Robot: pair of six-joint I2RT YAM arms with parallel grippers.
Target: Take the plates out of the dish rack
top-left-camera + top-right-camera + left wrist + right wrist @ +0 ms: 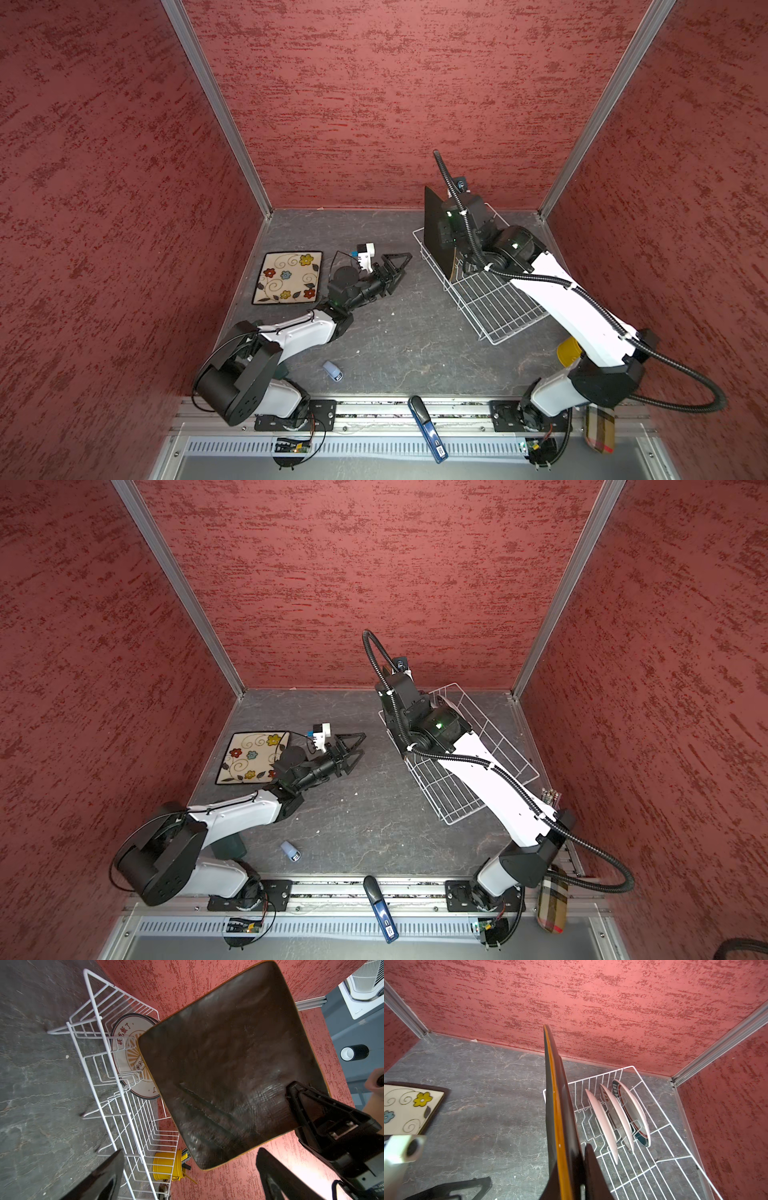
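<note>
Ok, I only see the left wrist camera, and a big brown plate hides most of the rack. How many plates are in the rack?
Observer: Three round plates stand on edge in the dish rack. The right wrist camera shows them all.
Operator: Do they all have the orange sun like the one I see?
Observer: Not all. The one farthest from the dark brown plate is a teal-rimmed plate.
Operator: Is any plate out on the table?
Observer: Yes, the cream flower plate lies flat on the table, left of the rack in both top views.
</note>
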